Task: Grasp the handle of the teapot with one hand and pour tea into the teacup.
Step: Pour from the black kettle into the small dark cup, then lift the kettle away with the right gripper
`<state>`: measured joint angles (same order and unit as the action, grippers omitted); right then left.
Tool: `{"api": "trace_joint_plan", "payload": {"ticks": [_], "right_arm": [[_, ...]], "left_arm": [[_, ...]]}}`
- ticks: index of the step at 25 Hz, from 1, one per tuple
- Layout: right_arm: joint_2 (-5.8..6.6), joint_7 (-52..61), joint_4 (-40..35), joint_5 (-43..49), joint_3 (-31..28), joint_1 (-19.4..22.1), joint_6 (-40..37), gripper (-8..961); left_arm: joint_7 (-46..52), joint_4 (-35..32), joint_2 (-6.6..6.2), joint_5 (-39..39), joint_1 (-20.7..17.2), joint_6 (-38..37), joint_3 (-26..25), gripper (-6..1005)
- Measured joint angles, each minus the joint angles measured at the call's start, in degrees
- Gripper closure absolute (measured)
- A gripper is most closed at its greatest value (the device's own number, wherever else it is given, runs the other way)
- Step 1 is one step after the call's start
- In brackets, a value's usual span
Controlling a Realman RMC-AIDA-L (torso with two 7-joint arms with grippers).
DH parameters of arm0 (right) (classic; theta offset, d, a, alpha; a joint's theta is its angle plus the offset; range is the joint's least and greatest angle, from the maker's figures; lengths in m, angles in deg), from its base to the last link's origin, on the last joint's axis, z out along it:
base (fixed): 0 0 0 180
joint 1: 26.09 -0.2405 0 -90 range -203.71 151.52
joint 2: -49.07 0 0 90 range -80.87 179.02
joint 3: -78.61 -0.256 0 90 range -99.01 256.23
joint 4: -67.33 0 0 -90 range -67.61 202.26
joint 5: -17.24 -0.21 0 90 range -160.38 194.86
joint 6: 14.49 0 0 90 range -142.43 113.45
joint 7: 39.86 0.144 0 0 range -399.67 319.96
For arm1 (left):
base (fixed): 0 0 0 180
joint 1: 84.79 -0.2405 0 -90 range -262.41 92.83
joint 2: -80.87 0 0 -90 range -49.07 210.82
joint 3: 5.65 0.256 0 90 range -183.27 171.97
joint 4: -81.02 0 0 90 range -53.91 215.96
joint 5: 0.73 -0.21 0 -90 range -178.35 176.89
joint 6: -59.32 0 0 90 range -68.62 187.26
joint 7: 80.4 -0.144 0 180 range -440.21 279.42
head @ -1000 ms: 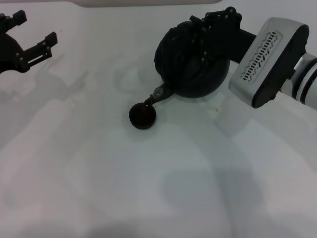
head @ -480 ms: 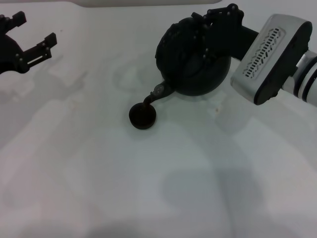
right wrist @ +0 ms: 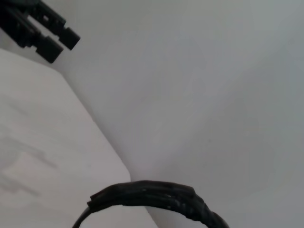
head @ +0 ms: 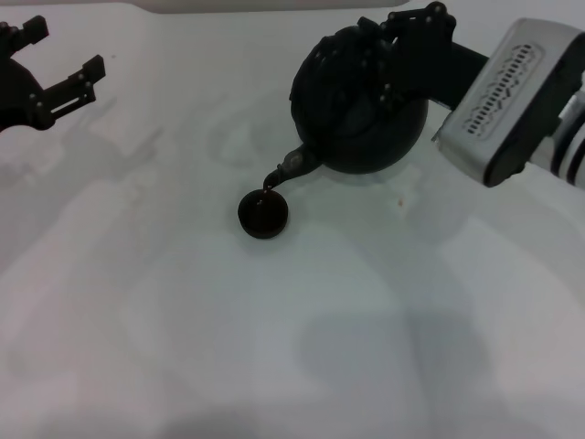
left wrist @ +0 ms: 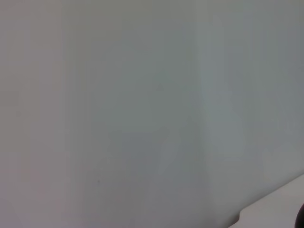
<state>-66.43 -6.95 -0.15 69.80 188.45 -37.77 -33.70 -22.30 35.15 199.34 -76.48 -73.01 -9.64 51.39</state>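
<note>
- Your left gripper (head: 64, 69) sat parked at the far left of the head view, hovering over the white table (head: 183, 347), its 2 fingers spread wide with nothing between them.
- It stayed well apart from the teapot and the teacup.
- The left wrist view gave you only a pale blank surface and a lighter edge in 1 corner; no task thing showed there.
- The teacup (head: 263, 213) stood upright on the table near the middle of the head view, just below and left of the teapot.
- The teapot (head: 352, 114) was tilted toward the cup, its short spout (head: 291, 167) pointing down and left, with the tip directly over the cup's rim.
- A thin dark stream ran from the spout tip into the cup.
- The handle (head: 366, 46) arched over the top of the pot, and your right gripper (head: 393, 55) was clamped on it, reaching in from the right.
- In the right wrist view you had the ribbed handle (right wrist: 156, 197) close up, and the left gripper (right wrist: 40, 28) far off in 1 corner.
</note>
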Motion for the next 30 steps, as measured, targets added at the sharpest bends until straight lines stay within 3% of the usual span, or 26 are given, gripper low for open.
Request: {"api": "trace_joint_plan", "payload": {"ticks": [30], "right_arm": [[0.02, -1.79, -0.86, 0.35, -0.71, 2.55, -3.58, 836]], "left_arm": [[-0.23, 0.08, 0.0, -0.03, 0.17, 0.11, 0.0, 138]]}}
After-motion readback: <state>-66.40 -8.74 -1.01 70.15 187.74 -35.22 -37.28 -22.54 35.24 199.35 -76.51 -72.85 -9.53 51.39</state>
